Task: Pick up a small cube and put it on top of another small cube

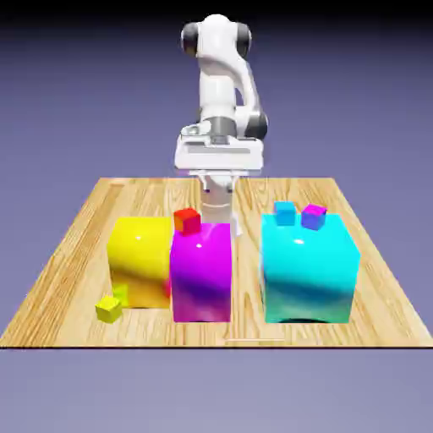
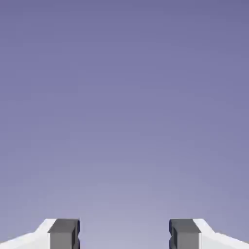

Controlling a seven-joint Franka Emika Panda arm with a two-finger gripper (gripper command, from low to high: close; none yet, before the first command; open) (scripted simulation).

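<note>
claw [image 2: 124, 234] agape and unladen; small yellow cube [image 1: 108, 309] at the large yellow block's [image 1: 141, 260] seven o'clock, exterior view: best pitch fingers down, descend plumb over it, square to two faces, clear of the block.

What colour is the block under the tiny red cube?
Magenta block, best seen in the exterior view.

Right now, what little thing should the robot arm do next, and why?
Probably swing the open, empty end effector toward the tiny yellow cube, since that cube sits on the table beside the big yellow block, and the hand view shows only backdrop.
</note>
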